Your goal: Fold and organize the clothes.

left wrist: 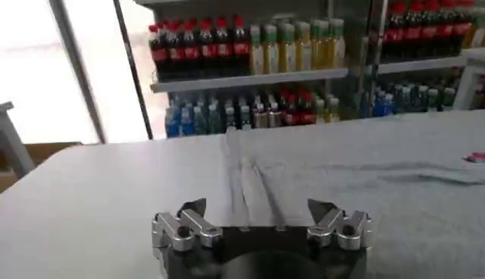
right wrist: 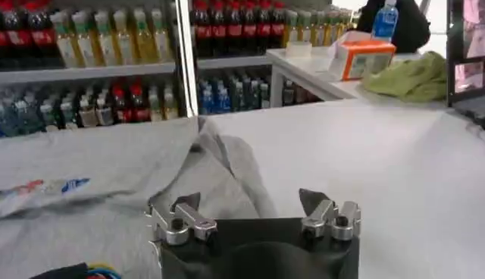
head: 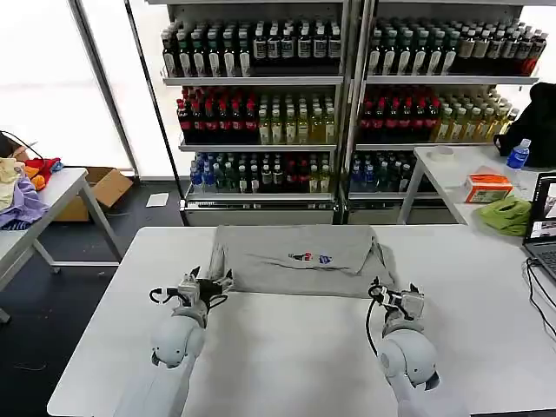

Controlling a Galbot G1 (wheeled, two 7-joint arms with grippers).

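Observation:
A light grey short-sleeved shirt (head: 295, 252) with a small multicolour chest print (head: 311, 258) lies folded across the far middle of the white table (head: 287, 347). My left gripper (head: 201, 287) rests at the shirt's near left corner, open, with the shirt's edge between its fingers (left wrist: 191, 214). My right gripper (head: 393, 298) sits at the near right corner beside the bunched sleeve (right wrist: 227, 163), also open. In the left wrist view the grey shirt (left wrist: 356, 167) stretches ahead of the left gripper (left wrist: 261, 206). The right gripper (right wrist: 250, 201) rests at the edge of the cloth.
Shelves of bottles (head: 347, 95) stand behind the table. A side table at the right holds an orange box (head: 488, 187), a lime-green cloth (head: 506, 214) and a laptop (head: 543, 221). Coloured garments (head: 22, 187) lie on a table at the left.

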